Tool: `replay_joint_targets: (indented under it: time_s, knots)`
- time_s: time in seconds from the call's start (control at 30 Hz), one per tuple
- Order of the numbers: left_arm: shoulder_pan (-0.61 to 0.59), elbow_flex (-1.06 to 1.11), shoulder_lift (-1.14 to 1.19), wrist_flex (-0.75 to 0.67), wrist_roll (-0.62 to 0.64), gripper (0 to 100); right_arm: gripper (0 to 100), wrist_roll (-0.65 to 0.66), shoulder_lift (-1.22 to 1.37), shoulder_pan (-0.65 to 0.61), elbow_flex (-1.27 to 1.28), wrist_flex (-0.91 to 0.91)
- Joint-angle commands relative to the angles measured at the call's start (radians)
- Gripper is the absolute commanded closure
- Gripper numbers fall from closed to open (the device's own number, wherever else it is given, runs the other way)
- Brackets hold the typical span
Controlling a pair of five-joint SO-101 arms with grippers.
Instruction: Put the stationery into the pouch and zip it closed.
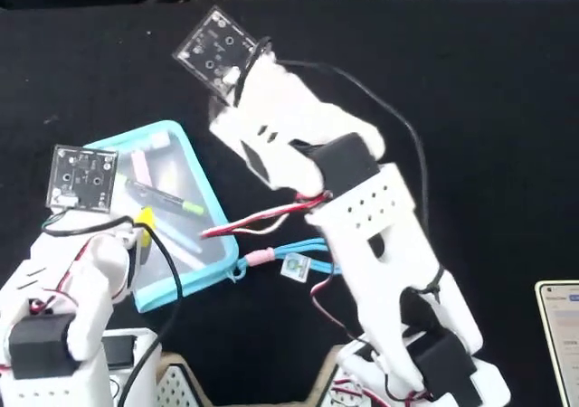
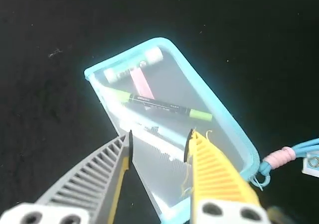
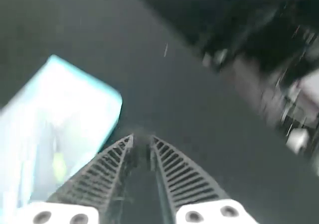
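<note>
Pouch, flat and translucent with a cyan fabric zip border (image 1: 203,186), lies on the black table (image 1: 470,108) just ahead of the left arm. It looks light and limp, with slick film panels, so it would likely slide or buckle if pushed. The stitched border is the firmer place to pin it.

The left gripper (image 2: 159,134), one finger grey and one yellow, hangs part open over the pouch's near end. I cannot tell whether it touches. The right gripper (image 3: 141,138) is above bare table beside the pouch's far corner, its fingers drawn almost together on nothing.

Inside the pouch lie a black marker with lime-green ends (image 2: 164,106), a pink flat strip (image 2: 142,82) and a white stick (image 2: 132,67).

At the near corner trails a cyan pull cord with a pink wrapped collar (image 2: 281,157), probably the best hold for zipping. Whether the zip is already drawn is unclear.
</note>
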Motion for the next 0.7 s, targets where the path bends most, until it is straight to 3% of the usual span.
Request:
replay_joint_targets:
  time_s: [0.0, 0.07, 0.17, 0.27, 0.4, 0.67]
  knots:
    - [-0.073, 0.056, -0.005, -0.107, -0.008, 80, 85.8, 0.009, -0.004, 0.051, 0.008, 0.282]
    - [-0.116, 0.102, -0.005, -0.170, 0.028, 80, 84.6, 0.028, -0.004, 0.058, 0.088, 0.315]
    - [-0.166, 0.177, -0.005, -0.292, 0.144, 80, 86.1, 0.175, -0.004, 0.048, 0.254, 0.292]
    - [-0.216, 0.260, -0.005, -0.408, 0.304, 80, 86.1, 0.305, -0.005, 0.008, 0.440, 0.193]
    - [-0.272, 0.372, -0.005, -0.548, 0.477, 80, 86.0, 0.370, -0.005, -0.044, 0.662, -0.021]
    - [-0.259, 0.464, -0.005, -0.618, 0.505, 80, 86.0, 0.512, 0.004, -0.052, 0.788, -0.167]
